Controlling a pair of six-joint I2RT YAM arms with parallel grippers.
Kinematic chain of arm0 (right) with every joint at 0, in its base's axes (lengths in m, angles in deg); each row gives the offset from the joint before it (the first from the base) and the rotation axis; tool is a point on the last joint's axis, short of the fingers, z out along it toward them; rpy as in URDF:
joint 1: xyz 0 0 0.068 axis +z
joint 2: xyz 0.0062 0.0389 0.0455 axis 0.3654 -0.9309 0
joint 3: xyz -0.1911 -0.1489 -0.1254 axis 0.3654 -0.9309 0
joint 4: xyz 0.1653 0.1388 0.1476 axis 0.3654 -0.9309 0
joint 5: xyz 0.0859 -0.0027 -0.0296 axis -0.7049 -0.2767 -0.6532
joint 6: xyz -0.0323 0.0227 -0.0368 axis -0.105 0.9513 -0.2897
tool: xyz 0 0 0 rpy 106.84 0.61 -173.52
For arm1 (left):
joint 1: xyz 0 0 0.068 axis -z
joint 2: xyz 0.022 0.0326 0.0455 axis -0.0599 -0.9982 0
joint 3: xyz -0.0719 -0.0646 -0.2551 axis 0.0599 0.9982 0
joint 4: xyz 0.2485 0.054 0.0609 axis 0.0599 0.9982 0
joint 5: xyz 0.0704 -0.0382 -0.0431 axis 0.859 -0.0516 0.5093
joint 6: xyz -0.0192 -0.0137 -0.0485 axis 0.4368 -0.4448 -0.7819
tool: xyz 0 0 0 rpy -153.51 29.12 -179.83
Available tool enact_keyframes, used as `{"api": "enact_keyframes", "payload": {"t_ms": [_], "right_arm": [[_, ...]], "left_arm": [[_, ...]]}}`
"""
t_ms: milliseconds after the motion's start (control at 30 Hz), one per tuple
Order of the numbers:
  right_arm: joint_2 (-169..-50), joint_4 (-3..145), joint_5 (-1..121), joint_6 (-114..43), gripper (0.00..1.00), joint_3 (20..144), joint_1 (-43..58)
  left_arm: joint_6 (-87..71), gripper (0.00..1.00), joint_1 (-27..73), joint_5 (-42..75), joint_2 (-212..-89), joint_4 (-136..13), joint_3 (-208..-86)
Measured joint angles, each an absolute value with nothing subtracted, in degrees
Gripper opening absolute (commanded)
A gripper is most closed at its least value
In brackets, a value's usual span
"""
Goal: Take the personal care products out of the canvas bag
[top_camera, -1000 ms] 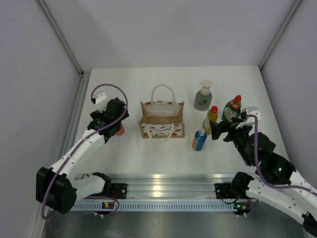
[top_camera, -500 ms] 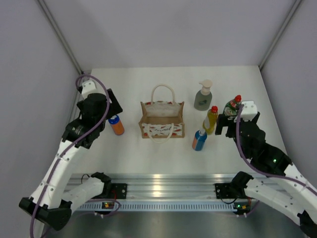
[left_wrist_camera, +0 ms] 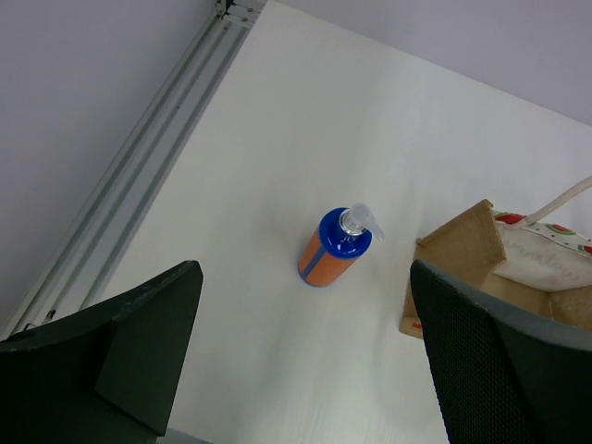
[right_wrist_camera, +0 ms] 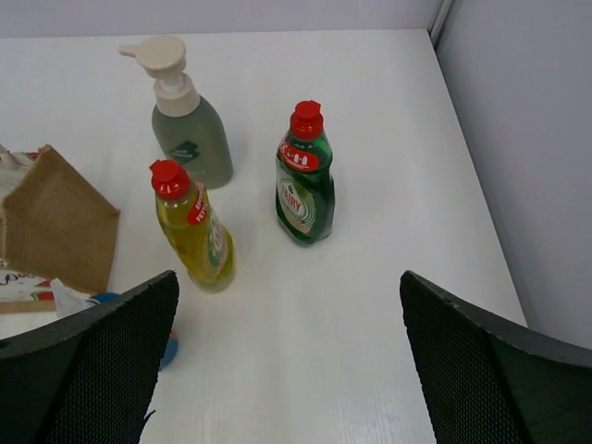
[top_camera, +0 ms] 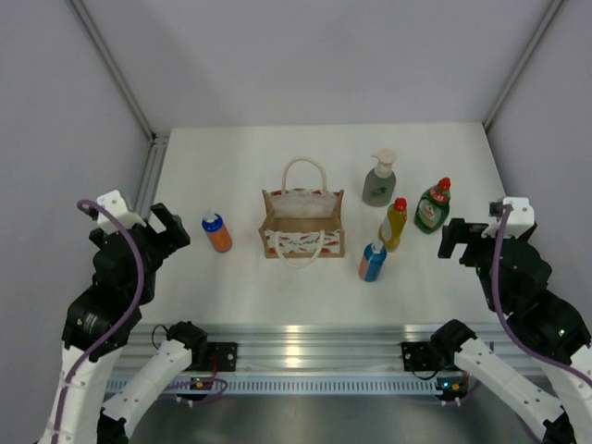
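With left hand [top_camera: 166,227] and right hand [top_camera: 458,239] both apart and empty over the near bench [top_camera: 277,157], check the bag [top_camera: 277,242] at centre for leftovers, steering clear of the orange bottle [top_camera: 218,233] to its left and the pump bottle [top_camera: 379,180], green bottle [top_camera: 432,207], yellow bottle [top_camera: 394,225] and blue bottle [top_camera: 373,262] to its right.

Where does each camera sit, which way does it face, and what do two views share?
Top external: above and behind the robot, looking down at the table; left gripper and right gripper show.
Left wrist: rides the left gripper, looking down at the orange bottle and a corner of the bag; its fingers fill the bottom corners.
Right wrist: rides the right gripper, looking down at the pump bottle, green bottle, yellow bottle; its fingers likewise.
Shared: both wrist views catch the bag, from opposite sides.
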State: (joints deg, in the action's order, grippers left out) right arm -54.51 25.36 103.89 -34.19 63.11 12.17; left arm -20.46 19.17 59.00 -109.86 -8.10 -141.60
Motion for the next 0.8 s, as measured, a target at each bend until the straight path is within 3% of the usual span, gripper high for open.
{"api": "enact_keyframes", "payload": {"t_ms": [800], "right_arm": [[-48.6, 16.7, 105.3, -31.7, 1.0, 66.3, 12.2]], "left_arm": [[-18.7, 0.98, 19.2, 58.2, -99.7, -2.8, -136.9]]}}
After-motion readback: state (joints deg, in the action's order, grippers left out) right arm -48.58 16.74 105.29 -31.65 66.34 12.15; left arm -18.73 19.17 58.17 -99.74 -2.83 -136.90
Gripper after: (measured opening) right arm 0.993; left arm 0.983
